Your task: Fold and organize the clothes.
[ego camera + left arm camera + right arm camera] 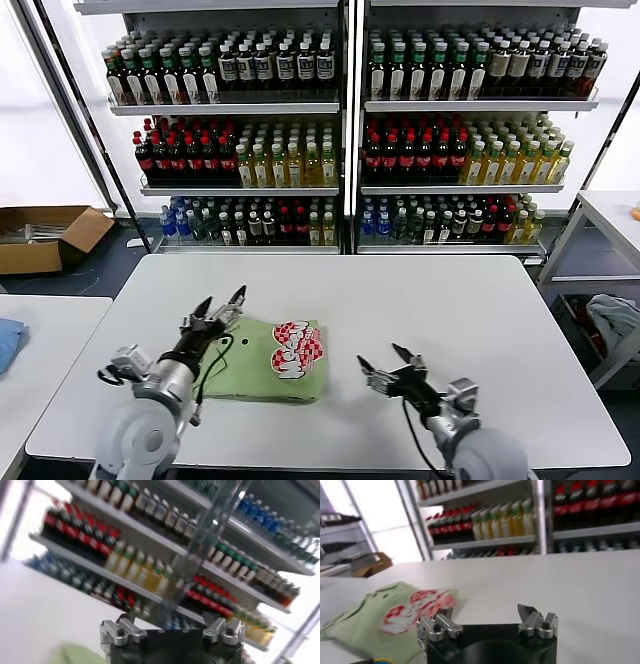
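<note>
shirt: polo shirt [270, 372] lies folded into a compact rectangle on the bench [430, 300], near the front edge, checkered print up.
left tool: left tool [222, 306] fingers apart, empty, raised just above the shirt's left edge.
right tool: right tool [388, 366] fingers apart, empty, low over the bench beside the shirt, not touching.
step: looks like release after a fold.
next: judge whether the fold is square; if not, regrip an edge; otherwise tidy placement.

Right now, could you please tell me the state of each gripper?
Left gripper: open, holding nothing, raised over the left edge of the folded shirt.
Right gripper: open, holding nothing, over the table right of the shirt.
</note>
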You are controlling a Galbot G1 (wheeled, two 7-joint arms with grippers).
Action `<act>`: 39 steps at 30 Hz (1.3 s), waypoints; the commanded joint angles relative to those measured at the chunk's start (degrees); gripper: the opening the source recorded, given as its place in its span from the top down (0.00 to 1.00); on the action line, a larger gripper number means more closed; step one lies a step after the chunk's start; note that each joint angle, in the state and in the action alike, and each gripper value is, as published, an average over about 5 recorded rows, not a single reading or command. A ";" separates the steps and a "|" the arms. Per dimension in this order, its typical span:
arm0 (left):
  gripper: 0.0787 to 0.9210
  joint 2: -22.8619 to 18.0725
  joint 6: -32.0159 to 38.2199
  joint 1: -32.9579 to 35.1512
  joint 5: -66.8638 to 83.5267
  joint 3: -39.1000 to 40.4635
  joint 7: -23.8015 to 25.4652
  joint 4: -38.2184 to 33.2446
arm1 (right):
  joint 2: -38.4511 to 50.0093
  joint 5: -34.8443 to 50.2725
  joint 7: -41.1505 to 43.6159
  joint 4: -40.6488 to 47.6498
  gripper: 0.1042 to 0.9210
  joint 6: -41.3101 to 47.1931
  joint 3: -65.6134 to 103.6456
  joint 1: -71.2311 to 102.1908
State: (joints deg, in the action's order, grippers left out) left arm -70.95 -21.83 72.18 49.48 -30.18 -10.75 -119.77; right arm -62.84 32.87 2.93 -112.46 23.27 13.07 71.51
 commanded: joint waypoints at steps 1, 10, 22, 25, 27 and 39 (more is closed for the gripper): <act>0.12 -0.91 1.84 9.66 -9.81 -12.78 5.74 -4.53 | -3.86 -2.26 -1.68 15.15 0.12 5.49 -26.38 -23.85; 0.12 -3.44 2.09 10.73 -9.43 -14.97 5.17 -6.43 | -4.74 0.10 -1.87 17.00 0.21 6.36 -28.84 -27.58; 0.12 -4.04 2.08 10.18 -7.76 -13.85 4.61 -6.63 | -0.83 0.01 -1.00 12.66 0.63 6.79 -24.64 -23.22; 0.12 -4.12 1.96 10.37 -7.03 -13.88 4.50 -6.85 | 0.88 -0.31 -0.62 10.81 0.74 6.96 -23.01 -21.19; 0.12 -4.04 1.70 10.40 -5.38 -14.24 4.18 -7.07 | 3.42 -0.51 0.33 9.28 0.81 6.49 -21.82 -19.58; 0.12 -4.20 1.56 10.60 -3.38 -14.84 3.95 -7.07 | 18.73 2.42 4.82 1.26 1.00 3.45 -10.09 -10.16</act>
State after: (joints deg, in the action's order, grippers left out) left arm -74.77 -20.06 82.33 44.54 -44.60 -6.63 -126.22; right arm -54.96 32.97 5.36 -105.21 28.08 -5.80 54.66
